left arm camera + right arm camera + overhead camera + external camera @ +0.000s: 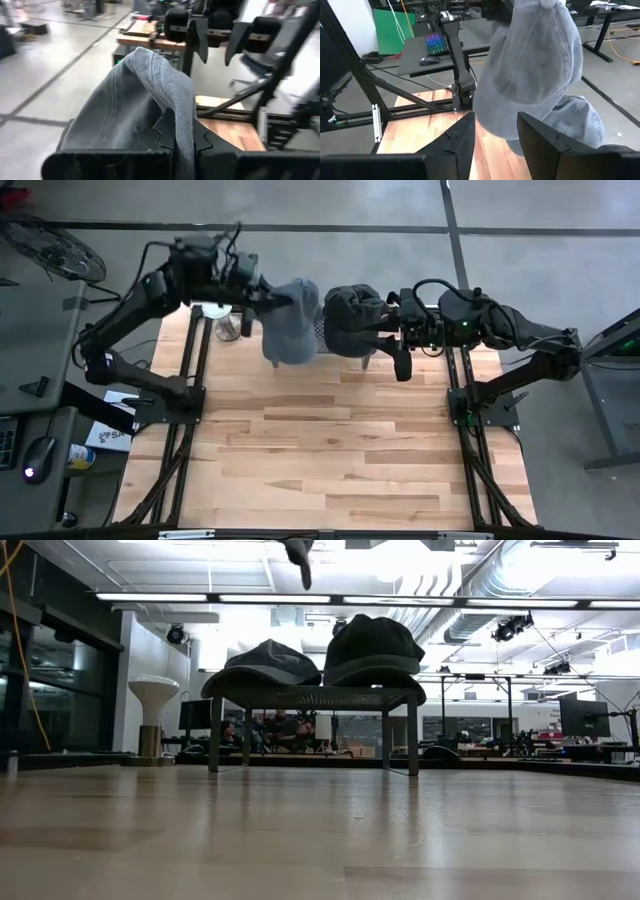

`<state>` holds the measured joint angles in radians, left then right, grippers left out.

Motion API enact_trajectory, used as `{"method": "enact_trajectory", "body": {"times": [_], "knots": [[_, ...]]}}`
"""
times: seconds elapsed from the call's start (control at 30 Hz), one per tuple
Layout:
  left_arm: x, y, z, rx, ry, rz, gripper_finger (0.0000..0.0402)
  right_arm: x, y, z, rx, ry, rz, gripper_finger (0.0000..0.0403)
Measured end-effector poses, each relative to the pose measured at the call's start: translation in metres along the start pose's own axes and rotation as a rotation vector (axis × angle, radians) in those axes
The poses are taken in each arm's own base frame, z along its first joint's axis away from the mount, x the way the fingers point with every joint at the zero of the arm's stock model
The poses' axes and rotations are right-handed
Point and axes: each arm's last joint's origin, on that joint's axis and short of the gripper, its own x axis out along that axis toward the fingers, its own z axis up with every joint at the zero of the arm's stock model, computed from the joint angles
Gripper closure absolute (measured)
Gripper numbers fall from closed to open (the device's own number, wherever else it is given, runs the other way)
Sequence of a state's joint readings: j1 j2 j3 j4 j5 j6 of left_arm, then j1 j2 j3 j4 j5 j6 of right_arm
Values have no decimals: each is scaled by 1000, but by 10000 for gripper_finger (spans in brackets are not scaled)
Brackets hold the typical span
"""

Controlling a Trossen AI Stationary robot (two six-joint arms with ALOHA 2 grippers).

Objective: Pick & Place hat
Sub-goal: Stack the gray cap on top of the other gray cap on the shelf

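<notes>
at the far edge of the table (330,440), the left hand (262,298) is clamped fully shut on a fold of the light grey hat (292,320). the left wrist view shows the grey fabric (150,100) pinched between the two dark fingers (202,142), with the rest of the cap draped away from them. the hat hangs in the air above the table's far edge, just beside a darker hat (352,318) that sits next to the right hand (385,330).

the right hand stands partly open. its fingers (545,137) show a clear gap and, as far as the right wrist view shows, grip nothing; the grey hat (535,70) hangs just in front of them.

in the low view, two hats (265,665) (372,650) rest side by side on a small four-legged stand (315,705) at the far end of the table. whether the grey one is fully lifted off it cannot be told from that view.

step in hand, as judged: the pick is done and the carry or placement is under way. the next move calls for bringing the grey hat over its destination, lowering it squarely so the crown does not collapse or catch on the dark hat, and only then opening the left hand. if a handover is intended, the right hand must close on the fabric before the left releases.

markings: no brand, label or legible writing can be made out on either hat or on the arms. a white sheet (110,432) beside the left arm's base carries large dark letters, partly readable as "SA".
</notes>
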<state>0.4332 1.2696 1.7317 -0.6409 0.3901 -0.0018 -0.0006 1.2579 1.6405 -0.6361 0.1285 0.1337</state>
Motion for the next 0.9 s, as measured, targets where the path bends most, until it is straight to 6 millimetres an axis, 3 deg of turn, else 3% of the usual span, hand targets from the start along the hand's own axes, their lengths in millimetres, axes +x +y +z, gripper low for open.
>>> {"method": "enact_trajectory", "body": {"times": [0.33, 0.57, 0.73, 0.9], "knots": [[-20, 62, -8, -28, -3, -238, 401, 0, -3, -2, -38, 9, -93, 263], [-9, 93, -32, -82, 24, -352, 401, -1, -10, -3, -118, 26, -243, 263], [4, 107, -46, -78, 15, -378, 401, 0, -34, -1, -194, 44, -316, 263], [14, 116, -51, -103, 1, -395, 401, 0, -76, 4, -206, 38, -282, 263]]}}
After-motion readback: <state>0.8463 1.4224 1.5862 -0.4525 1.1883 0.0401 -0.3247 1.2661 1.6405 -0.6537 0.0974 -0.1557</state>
